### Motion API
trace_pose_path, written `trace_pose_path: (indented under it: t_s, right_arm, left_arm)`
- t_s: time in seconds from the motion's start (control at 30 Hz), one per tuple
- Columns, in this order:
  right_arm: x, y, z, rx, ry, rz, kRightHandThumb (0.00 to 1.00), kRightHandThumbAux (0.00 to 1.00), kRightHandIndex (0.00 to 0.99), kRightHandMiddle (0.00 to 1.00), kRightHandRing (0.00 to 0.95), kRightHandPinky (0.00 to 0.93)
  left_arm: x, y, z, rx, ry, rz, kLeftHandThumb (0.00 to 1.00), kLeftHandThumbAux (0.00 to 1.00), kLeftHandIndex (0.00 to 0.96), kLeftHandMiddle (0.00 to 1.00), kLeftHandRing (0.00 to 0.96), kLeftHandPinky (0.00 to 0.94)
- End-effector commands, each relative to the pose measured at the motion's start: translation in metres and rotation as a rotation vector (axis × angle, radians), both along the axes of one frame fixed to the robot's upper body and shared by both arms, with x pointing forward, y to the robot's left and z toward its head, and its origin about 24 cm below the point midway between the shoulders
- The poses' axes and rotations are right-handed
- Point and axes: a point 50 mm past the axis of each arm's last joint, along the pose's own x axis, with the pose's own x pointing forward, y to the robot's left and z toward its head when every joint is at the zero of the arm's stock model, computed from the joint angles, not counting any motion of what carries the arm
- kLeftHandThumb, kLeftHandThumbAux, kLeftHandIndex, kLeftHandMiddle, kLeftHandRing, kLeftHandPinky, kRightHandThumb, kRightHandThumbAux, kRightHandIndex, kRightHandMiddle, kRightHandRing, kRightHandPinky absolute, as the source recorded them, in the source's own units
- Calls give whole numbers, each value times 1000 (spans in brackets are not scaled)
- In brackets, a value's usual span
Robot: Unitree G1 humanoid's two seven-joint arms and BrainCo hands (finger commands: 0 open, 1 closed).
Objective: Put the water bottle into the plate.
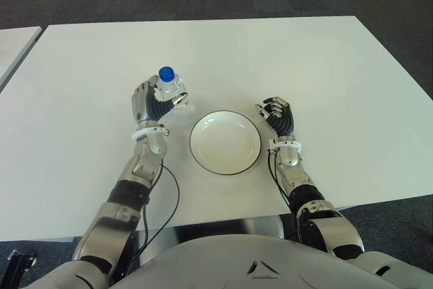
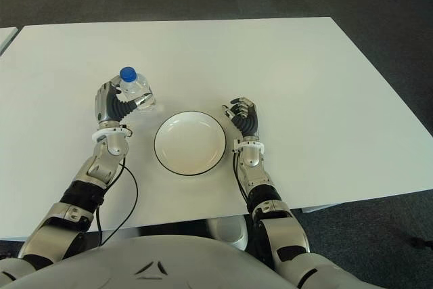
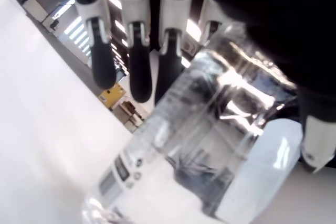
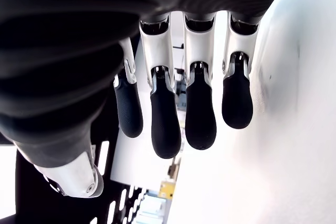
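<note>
We're working on a white bench, and the white plate in front of us is sitting empty, so the drop isn't done. Our left hand is wrapping its fingers around the water bottle, left of the plate. Our right hand is idling with fingers loosely curled, holding nothing, right of the plate.

My left hand is gripping the clear, blue-capped water bottle upright, at ten o'clock from the empty white plate.
</note>
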Motion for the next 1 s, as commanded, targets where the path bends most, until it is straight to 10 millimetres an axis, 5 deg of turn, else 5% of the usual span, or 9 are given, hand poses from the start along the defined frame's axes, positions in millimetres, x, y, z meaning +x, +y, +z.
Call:
trace_pose_path:
  t_s: [0.03, 1.0]
  right_arm:
    - [-4, -1, -8, -8, 50, -9, 707, 728, 433, 627, 640, 631]
    - [-3, 0, -8, -5, 53, -3, 708, 728, 433, 625, 637, 636]
  left_arm:
    - [-2, 2, 20, 8, -85, -39, 851, 670, 395, 535, 877, 857]
    - [-37, -26, 52, 96, -277, -286, 851, 670, 396, 533, 882, 825]
